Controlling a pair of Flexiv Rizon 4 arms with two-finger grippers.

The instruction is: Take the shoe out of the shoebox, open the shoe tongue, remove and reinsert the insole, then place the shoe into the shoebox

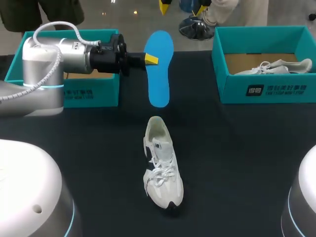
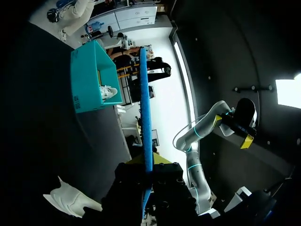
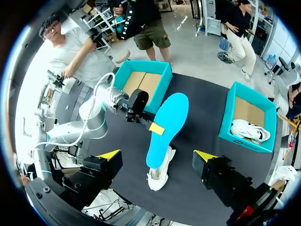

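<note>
Left gripper [image 1: 150, 59] clamped on insole [image 1: 159, 69], mid-edge, 9 o'clock side; insole aloft, 12 o'clock of shoe [image 1: 161, 163] on table [image 1: 237, 148]. Right gripper [image 3: 157, 155] spread, empty. Insole judged light, thin, floppy (bends readily); hold nearer heel advisable.

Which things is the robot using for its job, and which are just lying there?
For the job: white shoe, blue insole, left gripper holding it, empty shoebox.
Probably just lying about: other shoebox, second shoe inside it.
</note>
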